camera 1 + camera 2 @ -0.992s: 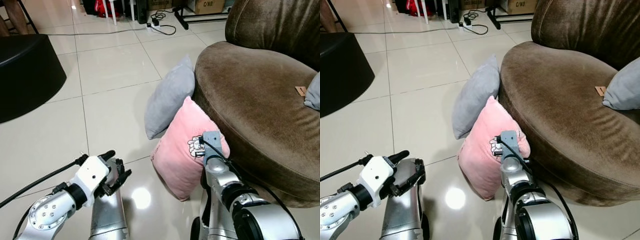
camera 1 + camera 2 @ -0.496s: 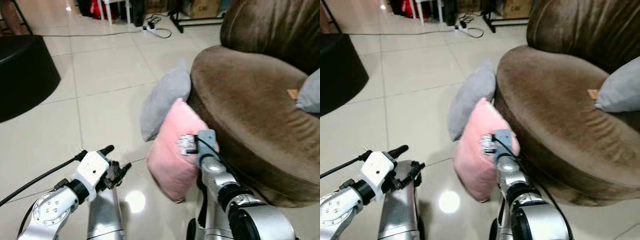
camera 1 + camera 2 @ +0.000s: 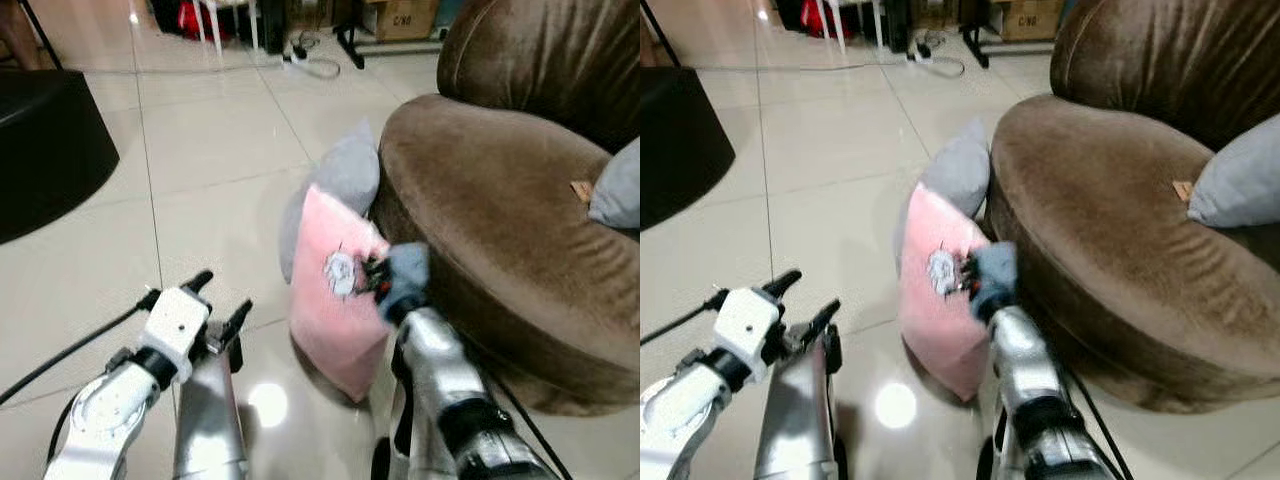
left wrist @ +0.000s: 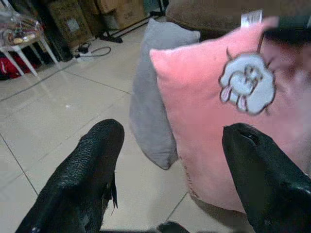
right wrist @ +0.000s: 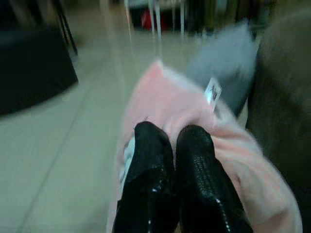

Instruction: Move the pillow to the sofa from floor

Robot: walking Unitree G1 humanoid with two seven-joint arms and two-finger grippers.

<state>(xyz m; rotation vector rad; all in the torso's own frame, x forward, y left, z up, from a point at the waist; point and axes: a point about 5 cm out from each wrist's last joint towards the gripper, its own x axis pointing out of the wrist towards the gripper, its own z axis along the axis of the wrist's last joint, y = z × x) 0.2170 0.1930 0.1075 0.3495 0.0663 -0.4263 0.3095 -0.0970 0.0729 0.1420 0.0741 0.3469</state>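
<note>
- Right gripper (image 5: 167,160) has its two black fingers pinched together on the pink pillow (image 3: 335,300), fabric bunched right at the tips. It's a pinch of cloth near the printed sheep patch, not a hold around the body, so the cover could slide out once the full weight hangs from it.
- The pillow stands on edge on the tiled floor (image 3: 200,190), directly beyond those fingers, its lower corner looking to be down on the tiles. Judging by that, the lift has barely begun; a jerk upward here is what would tear the pinch loose.
- Left gripper (image 4: 170,160) hovers with fingers spread wide apart, holding nothing, and the pillow's face sits straight ahead of its opening, not touching. If it closes late or off-centre, the pillow swings on the right-hand pinch alone.
- Just behind the pink one, from either gripper, leans a grey pillow (image 3: 345,180) touching it. Dragging instead of lifting could pull it over.
- Farther still rises the brown sofa (image 3: 500,210), its rounded seat edge just beside the pillow. A low carry would snag on that edge and strip the grip.
- Another grey cushion (image 3: 617,190) sits on the seat, well beyond; dropping short leaves the pillow sliding back off.
</note>
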